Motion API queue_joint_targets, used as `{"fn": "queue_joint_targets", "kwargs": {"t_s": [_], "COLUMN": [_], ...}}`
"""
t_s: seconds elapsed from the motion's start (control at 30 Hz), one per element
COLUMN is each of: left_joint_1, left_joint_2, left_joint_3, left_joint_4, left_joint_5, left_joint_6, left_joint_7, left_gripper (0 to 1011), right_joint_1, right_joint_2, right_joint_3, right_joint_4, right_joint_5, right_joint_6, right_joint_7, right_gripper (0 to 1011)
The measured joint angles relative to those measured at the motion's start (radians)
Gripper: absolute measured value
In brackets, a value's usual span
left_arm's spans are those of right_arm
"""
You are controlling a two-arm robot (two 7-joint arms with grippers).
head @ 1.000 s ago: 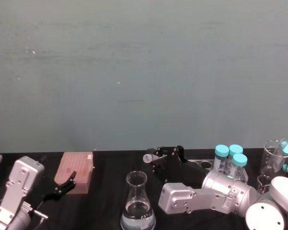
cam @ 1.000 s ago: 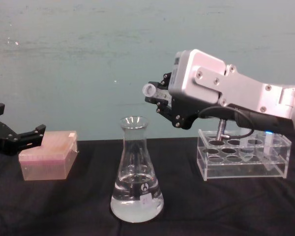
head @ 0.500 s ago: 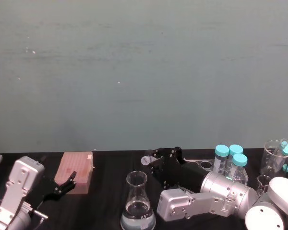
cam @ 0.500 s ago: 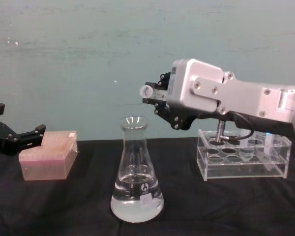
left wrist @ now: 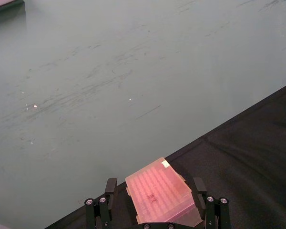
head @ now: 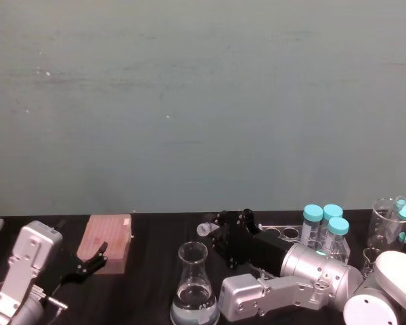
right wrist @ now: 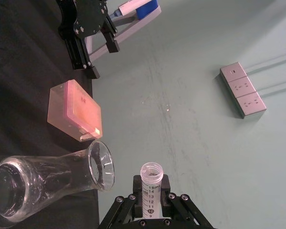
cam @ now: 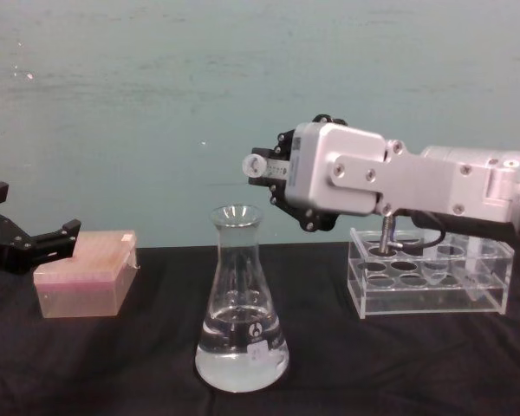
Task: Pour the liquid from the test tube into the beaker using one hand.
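beaker point(cam: 239, 260) part-filled with liquid point(cam: 241, 368), test tube point(cam: 258, 165) horizontal

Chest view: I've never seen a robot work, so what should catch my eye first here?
The silver right arm stands out first: its black right gripper holds a small clear tube tipped almost level, open mouth just above a tall glass flask with clear liquid in its base. At the left edge, the left gripper sits open by a pink box.
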Motion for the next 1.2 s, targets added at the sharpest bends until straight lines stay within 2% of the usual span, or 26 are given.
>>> {"fn": "queue_joint_targets", "kwargs": {"t_s": [0.43, 1.2], "left_joint_1": [0.000, 0.000], "left_joint_2": [0.000, 0.000], "left_joint_3": [0.000, 0.000], "left_joint_4": [0.000, 0.000], "left_joint_5": [0.000, 0.000], "left_joint_6": [0.000, 0.000], "left_joint_7": [0.000, 0.000], "left_gripper": [1000, 1000], "right_joint_1": [0.011, 0.025], "right_joint_2": [0.014, 0.019], "right_joint_3": [-0.029, -0.064], "right_joint_4": [-0.015, -0.018], "right_joint_5": [-0.076, -0.140], "right_joint_6": [0.015, 0.040], "right_joint_7": [-0.044, -0.083], "right_gripper": [204, 204]}}
